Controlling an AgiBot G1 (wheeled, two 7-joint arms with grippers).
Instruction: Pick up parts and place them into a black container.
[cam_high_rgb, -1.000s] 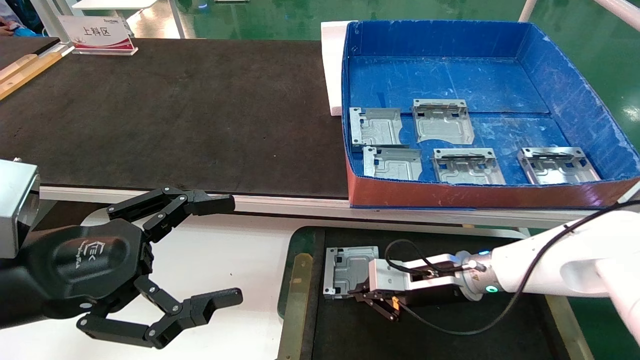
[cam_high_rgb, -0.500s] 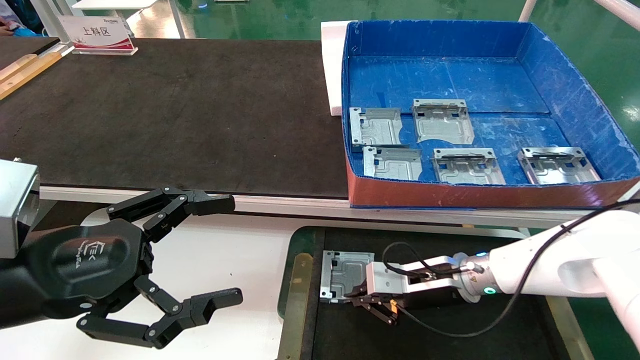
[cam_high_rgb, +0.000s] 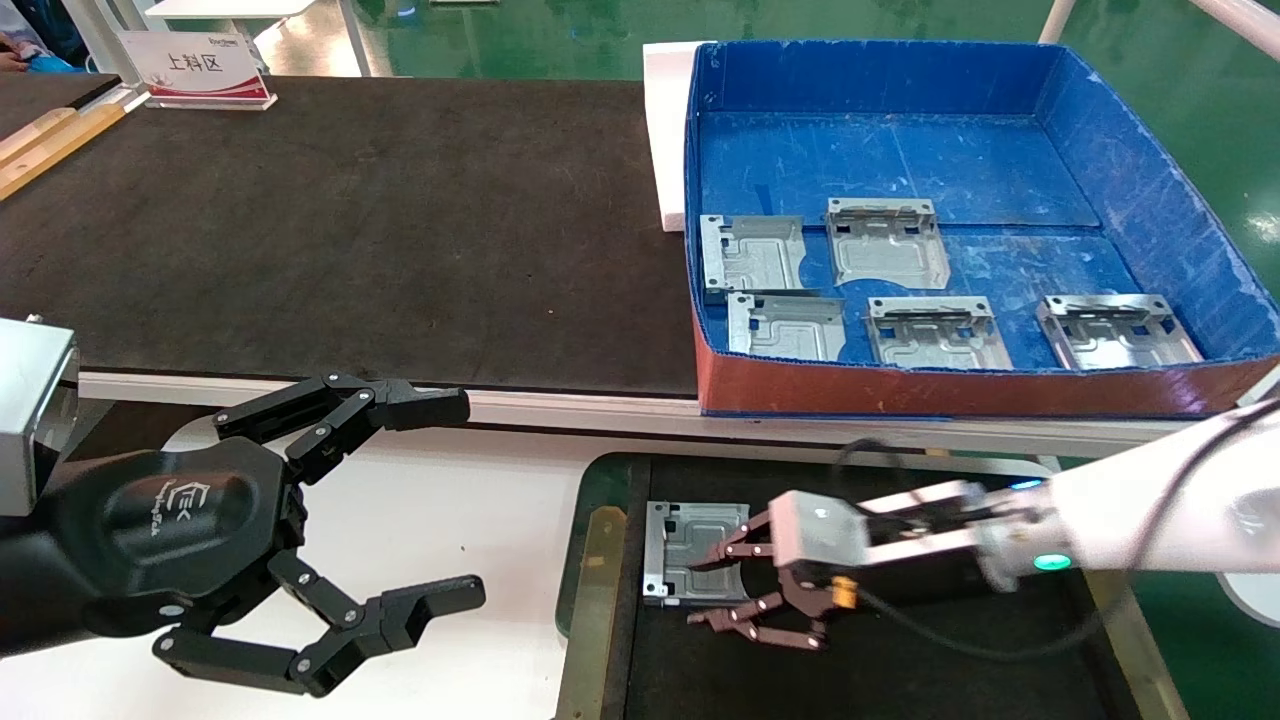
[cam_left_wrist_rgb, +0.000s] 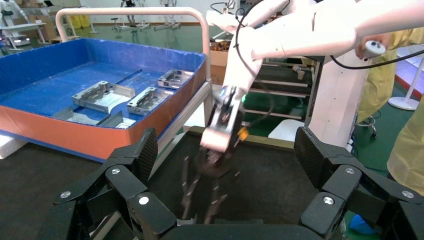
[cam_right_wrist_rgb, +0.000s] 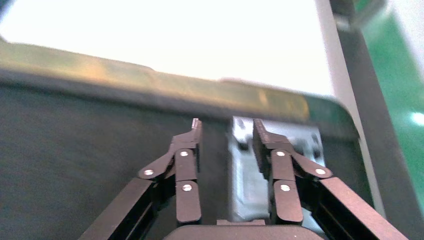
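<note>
Left gripper (cam_high_rgb: 440, 500) parked far left over white surface, fingers spread wide, holding nothing, well apart from the work; black container (cam_high_rgb: 590, 570) next along, nr front edge; one part (cam_high_rgb: 690, 545) lying flat on its floor at the left end, just beside the brass strip; right gripper (cam_high_rgb: 715, 590) immediately right of that part, jaws spread, nothing pinched, one finger over the part's right edge, other lower over bare floor; so part lies straight ahead of the claw, toward robot's left; right arm clearly nearer. Vs 0.5 s ago: claw was closed on the part's edge, now opened and lifted; part unmoved. Behind the black container, blue box (cam_high_rgb: 1150, 190) w/ five parts left.
</note>
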